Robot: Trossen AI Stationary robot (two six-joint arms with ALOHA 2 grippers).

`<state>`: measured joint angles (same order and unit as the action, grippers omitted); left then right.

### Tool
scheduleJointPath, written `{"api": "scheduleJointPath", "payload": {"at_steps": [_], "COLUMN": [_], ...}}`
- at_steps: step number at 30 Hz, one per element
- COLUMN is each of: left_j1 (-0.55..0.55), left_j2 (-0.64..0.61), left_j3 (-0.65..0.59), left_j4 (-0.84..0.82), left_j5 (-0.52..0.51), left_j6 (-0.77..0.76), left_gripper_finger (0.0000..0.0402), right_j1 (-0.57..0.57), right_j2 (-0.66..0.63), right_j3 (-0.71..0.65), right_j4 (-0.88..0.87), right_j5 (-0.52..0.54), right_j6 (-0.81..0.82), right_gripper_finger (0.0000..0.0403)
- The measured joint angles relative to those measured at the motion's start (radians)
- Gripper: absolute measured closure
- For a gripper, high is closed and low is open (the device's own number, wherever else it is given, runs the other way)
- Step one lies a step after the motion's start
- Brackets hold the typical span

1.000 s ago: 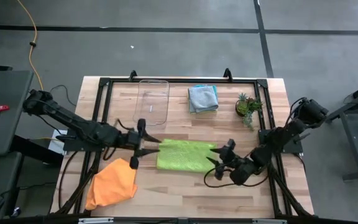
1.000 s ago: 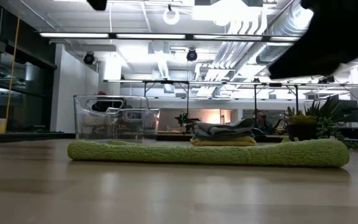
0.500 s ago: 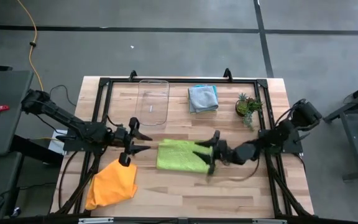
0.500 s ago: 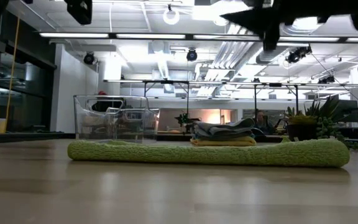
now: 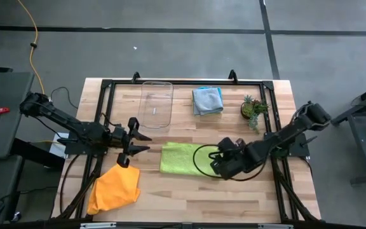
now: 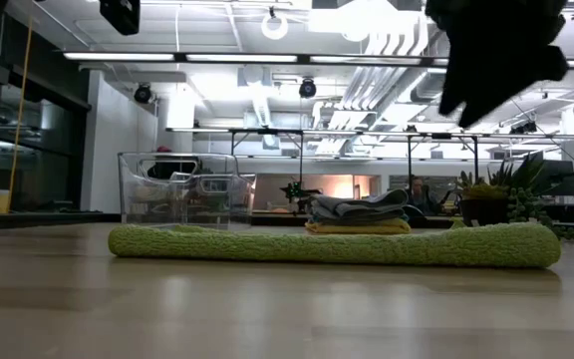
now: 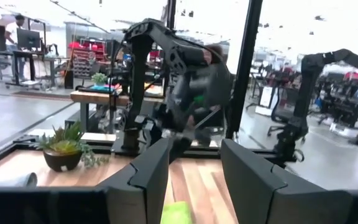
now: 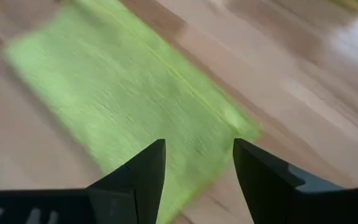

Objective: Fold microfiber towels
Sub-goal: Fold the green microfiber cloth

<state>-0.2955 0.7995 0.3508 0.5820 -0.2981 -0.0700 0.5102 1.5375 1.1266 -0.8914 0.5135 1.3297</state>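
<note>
A lime green towel (image 5: 182, 159), folded into a long strip, lies flat on the table's middle; it also shows in the low view (image 6: 327, 244) and the right wrist view (image 8: 135, 99). An orange towel (image 5: 114, 189) lies crumpled at the near left. A folded stack (image 5: 207, 100) lies at the far middle, grey-blue on top and yellow beneath (image 6: 359, 226). My right gripper (image 5: 220, 160) hangs open above the green towel's right end, fingers pointing down (image 8: 197, 168). My left gripper (image 5: 138, 137) is open and empty (image 7: 194, 168), left of the green towel and above the table.
A clear plastic tray (image 5: 157, 104) stands at the far middle-left. A small potted plant (image 5: 254, 108) stands at the far right. A black frame (image 5: 107, 86) runs around the table top. Bare wood lies in front of the green towel.
My right gripper has stayed at about the same place and tipped to point down over the green towel's right end. My left gripper has drawn back toward the table's left and far edges. The green towel has stayed where it was.
</note>
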Motion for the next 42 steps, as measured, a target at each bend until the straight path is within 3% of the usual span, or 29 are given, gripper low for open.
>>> {"api": "scheduleJointPath", "payload": {"at_steps": [6, 15, 22, 25, 29, 34, 42], "left_j1": [0.0, 0.001, 0.0, 0.001, 0.001, 0.001, 0.001], "left_j2": [-0.015, -0.015, -0.015, -0.015, -0.015, -0.015, -0.015], "left_j3": [0.0, 0.0, 0.0, 0.0, 0.0, 0.0, 0.0], "left_j4": [-0.03, -0.033, -0.033, -0.034, -0.035, -0.033, -0.033], "left_j5": [0.0, 0.0, 0.0, 0.0, 0.0, 0.0, 0.0], "left_j6": [-0.031, -0.025, -0.031, -0.031, -0.031, -0.035, -0.05], "left_gripper_finger": [0.0266, 0.0264, 0.0265, 0.0266, 0.0265, 0.0264, 0.0265], "right_j1": [-0.004, -0.04, -0.109, -0.11, -0.106, -0.106, -0.104], "right_j2": [0.122, 0.212, 0.165, 0.107, 0.054, 0.044, 0.049], "right_j3": [0.037, 0.031, -0.113, -0.171, -0.278, -0.382, -0.401], "right_j4": [-0.092, -0.086, 0.105, 0.174, 0.317, 0.513, 0.566], "right_j5": [-0.15, -0.178, -0.252, -0.218, -0.293, -0.29, -0.279], "right_j6": [0.067, 0.066, 0.024, 0.063, 0.118, 0.168, 0.192], "right_gripper_finger": [0.0222, 0.0222, 0.0222, 0.0222, 0.0222, 0.0222, 0.0222]}}
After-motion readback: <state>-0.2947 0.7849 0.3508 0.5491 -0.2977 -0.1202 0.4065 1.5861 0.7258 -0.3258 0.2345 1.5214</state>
